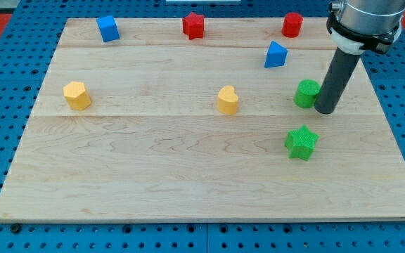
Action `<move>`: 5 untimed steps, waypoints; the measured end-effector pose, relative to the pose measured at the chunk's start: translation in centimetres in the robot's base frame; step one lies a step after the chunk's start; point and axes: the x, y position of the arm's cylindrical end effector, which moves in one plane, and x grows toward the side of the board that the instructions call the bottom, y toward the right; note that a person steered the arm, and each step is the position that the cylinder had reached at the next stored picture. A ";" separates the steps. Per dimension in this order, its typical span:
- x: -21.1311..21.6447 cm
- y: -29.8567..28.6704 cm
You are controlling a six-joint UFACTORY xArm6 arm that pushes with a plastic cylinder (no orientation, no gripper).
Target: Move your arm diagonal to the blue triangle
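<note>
The blue triangle lies on the wooden board toward the view's top right. My tip rests on the board below and to the right of the triangle, touching or nearly touching the right side of a green round block. A green star block lies below and to the left of the tip.
A blue cube, a red star and a red cylinder line the board's top edge. A yellow block sits at the left and a yellow heart-like block at the middle.
</note>
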 end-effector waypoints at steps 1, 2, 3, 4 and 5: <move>0.0 -1.4; 0.2 -3.8; -1.8 -11.6; -3.6 -18.3; -0.4 -26.4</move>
